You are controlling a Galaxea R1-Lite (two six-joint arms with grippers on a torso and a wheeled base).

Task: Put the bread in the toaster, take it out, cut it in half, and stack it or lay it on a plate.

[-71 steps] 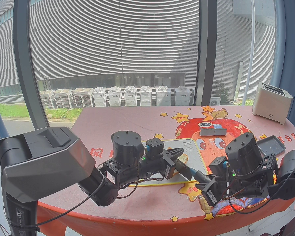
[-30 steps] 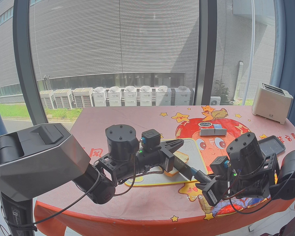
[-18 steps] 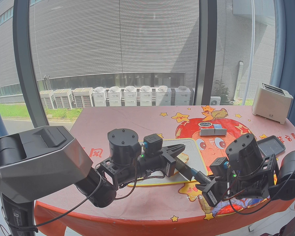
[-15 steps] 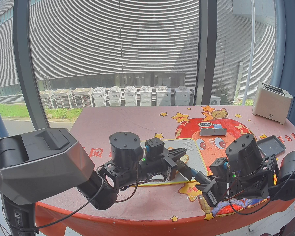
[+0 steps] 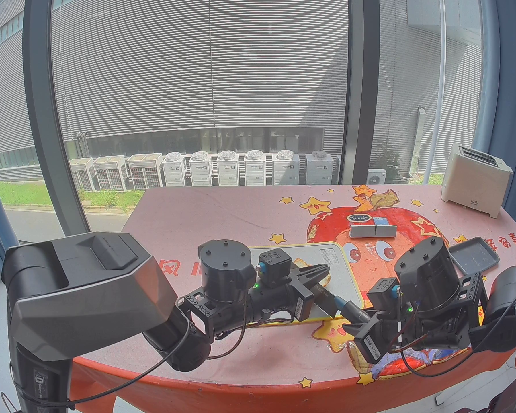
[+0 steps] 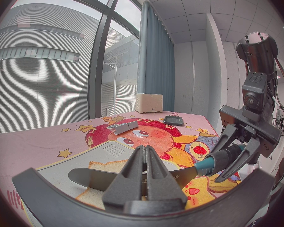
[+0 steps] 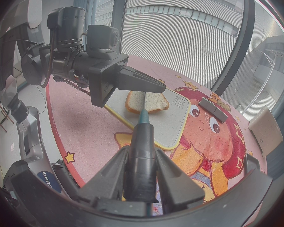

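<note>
Left arm: it has swung out to the left and come back in, and now sits lower and nearer me than a second ago.
Left end effector (image 6: pixel 145 148): clenched on nothing, its fingers pressed together and lying across the back of the knife (image 6: pixel 88 178); I cannot tell if they bear on the blade or ride just above it.
Bread (image 7: pixel 154 103): flat on the cutting board (image 7: pixel 167 123), near the board's middle, with the blade across its middle. It looks like one slice (a cut under the blade would be hidden from me).
Right end effector (image 7: pixel 142 153): grasping the knife's handle, and it has hardly shifted.
Plate (image 5: pixel 473 254): on the counter (image 5: pixel 229 213) beside the right arm, well apart from the board, with nothing on it.
Toaster (image 5: pixel 476 182): at the far right corner.
Meaning: I judge the cut is in hand, the left arm having resettled to steady it; halving and plating remain.
</note>
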